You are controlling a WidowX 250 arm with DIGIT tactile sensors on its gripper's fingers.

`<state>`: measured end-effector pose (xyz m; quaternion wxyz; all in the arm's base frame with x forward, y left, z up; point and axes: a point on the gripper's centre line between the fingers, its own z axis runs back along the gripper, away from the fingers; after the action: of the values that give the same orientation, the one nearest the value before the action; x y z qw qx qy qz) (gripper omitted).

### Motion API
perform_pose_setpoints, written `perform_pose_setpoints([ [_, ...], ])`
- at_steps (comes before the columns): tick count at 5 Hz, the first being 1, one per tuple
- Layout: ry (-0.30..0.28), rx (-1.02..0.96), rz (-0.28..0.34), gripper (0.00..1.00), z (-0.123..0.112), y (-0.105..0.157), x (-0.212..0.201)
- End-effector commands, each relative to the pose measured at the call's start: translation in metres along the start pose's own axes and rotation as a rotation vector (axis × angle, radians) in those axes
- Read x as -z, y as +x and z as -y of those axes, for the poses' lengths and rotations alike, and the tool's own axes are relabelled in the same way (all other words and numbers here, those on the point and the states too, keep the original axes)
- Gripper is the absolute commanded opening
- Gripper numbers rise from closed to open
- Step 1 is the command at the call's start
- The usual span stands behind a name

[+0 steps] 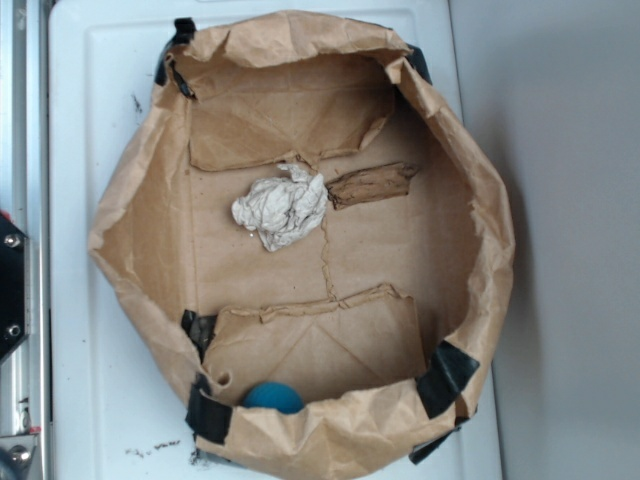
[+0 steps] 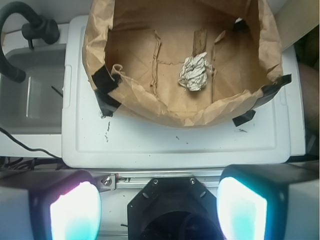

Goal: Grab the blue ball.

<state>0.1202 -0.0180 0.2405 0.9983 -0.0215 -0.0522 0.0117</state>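
The blue ball (image 1: 272, 398) lies inside the brown paper bag (image 1: 480, 250), tucked against its near wall beside a strip of black tape (image 1: 208, 410). Only the ball's top shows over the folded rim. In the wrist view the ball is hidden behind the bag's wall (image 2: 100, 45). My gripper (image 2: 159, 187) is open, its two glowing pads (image 2: 75, 210) wide apart with nothing between them. It hangs well back from the bag, over the black robot base (image 2: 167, 210). The gripper does not show in the exterior view.
A crumpled white paper wad (image 1: 282, 208) and a brown wood scrap (image 1: 372, 184) lie mid-bag. The bag stands on a white board (image 2: 175, 145). A grey sink (image 2: 30, 95) with a black hose (image 2: 15, 30) is left of the board.
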Motion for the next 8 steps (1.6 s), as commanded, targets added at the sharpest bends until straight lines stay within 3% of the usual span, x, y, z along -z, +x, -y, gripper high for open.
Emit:
perform_pose_setpoints([
  [1,-0.008,0.104,0.000,1.00,-0.011,0.090,0.008],
  [2,-0.006,0.282,0.009,1.00,-0.017,0.118,0.020],
  [3,-0.039,0.525,0.019,1.00,-0.009,0.123,0.041],
  [4,-0.023,0.746,-0.021,1.00,-0.006,0.121,0.080],
  [5,0.038,0.889,-0.069,1.00,-0.011,0.118,0.099],
  [8,0.038,0.889,-0.069,1.00,-0.011,0.118,0.099],
])
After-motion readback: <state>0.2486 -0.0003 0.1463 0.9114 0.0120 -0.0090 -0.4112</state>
